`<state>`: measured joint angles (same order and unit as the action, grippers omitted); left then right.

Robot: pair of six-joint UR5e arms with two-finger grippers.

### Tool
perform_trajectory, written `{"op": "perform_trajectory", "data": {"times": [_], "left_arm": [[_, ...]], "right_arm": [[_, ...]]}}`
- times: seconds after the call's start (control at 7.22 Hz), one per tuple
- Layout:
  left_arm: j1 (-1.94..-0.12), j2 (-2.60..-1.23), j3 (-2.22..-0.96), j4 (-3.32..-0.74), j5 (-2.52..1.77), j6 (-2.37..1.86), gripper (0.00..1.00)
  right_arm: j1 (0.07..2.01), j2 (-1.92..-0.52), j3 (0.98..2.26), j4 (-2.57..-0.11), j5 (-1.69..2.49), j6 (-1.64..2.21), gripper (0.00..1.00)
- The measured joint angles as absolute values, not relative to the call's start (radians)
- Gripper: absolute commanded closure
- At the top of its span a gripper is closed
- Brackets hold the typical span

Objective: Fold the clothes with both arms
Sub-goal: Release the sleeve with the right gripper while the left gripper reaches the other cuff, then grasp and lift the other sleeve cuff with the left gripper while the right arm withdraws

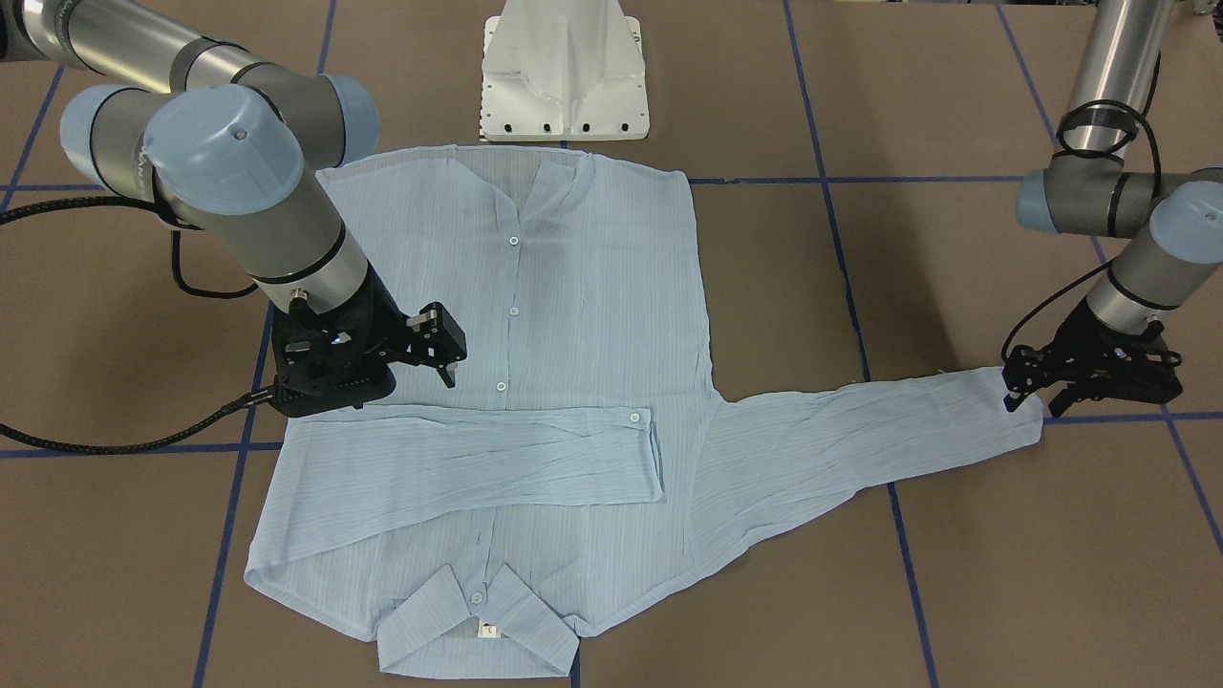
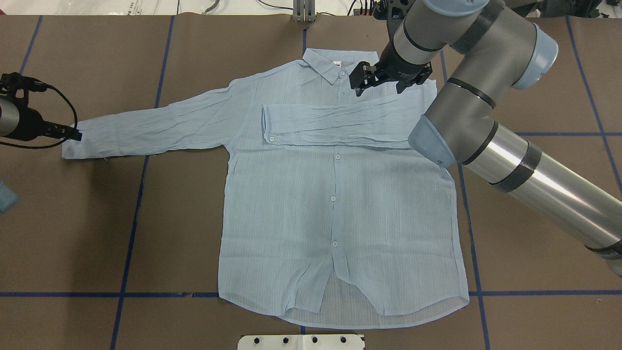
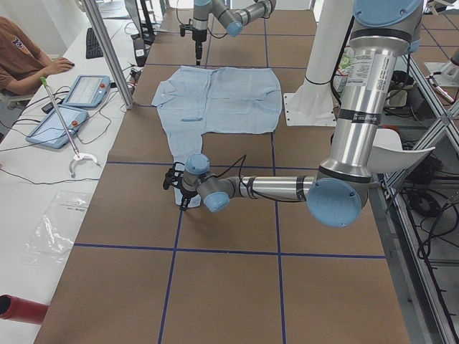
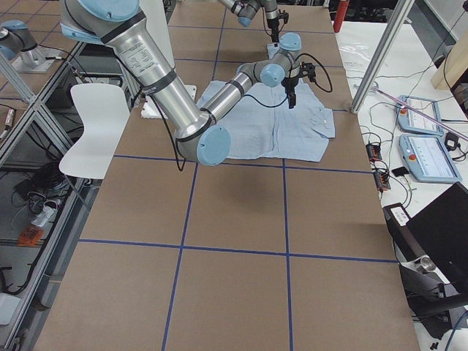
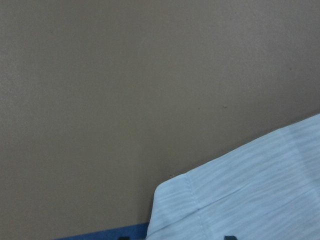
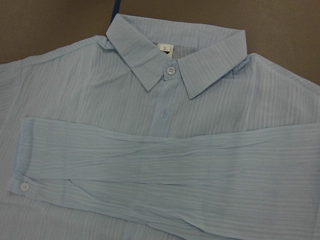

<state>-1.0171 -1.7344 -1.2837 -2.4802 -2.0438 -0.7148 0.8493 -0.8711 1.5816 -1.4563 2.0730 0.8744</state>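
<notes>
Bright, even light falls from above in every view. A white glare streak runs along the silver-grey tubular right arm (image 2: 534,180). Soft shadows lie on the brown paper-covered table (image 2: 97,218). The left wrist view is blurred, while the right wrist view shows the light-blue finely striped shirt (image 6: 160,165) sharply.

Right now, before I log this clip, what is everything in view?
shirt: one, light blue, flat on the table, collar away from the robot; one sleeve folded across the chest, the other stretched out sideways.
table: one, brown with blue tape lines, under the shirt.
pedestal: one, white, at the robot's edge by the hem.
tablets: two, blue-edged, on the white side desk.
person: one, seated at that desk.
chair: one, white, beside the table.
arms: two, silver-grey with light-blue caps.
left fingers: black, open, at the outstretched cuff.
right fingers: black, open, over the folded sleeve's shoulder end.
</notes>
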Motion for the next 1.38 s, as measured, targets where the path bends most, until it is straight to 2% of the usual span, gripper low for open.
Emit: {"op": "perform_trajectory", "data": {"times": [0.28,0.42,0.97,1.38], "left_arm": [[-1.017,-1.734,-1.280,-2.477,-2.043,-0.715,0.77],[-1.017,-1.734,-1.278,-2.475,-2.043,-0.715,0.98],[-1.019,-1.727,-1.319,-2.456,-2.063,-0.718,1.00],[-1.021,-1.782,-1.503,-2.188,-2.094,-0.721,1.00]], "right_arm": [[0.850,-0.874,1.584,-1.456,2.072,0.873,0.00],[0.850,-0.874,1.584,-1.456,2.072,0.873,0.00],[0.857,-0.882,1.590,-1.456,2.072,0.872,0.00],[0.895,-0.981,1.649,-1.453,2.092,0.827,0.00]]}}
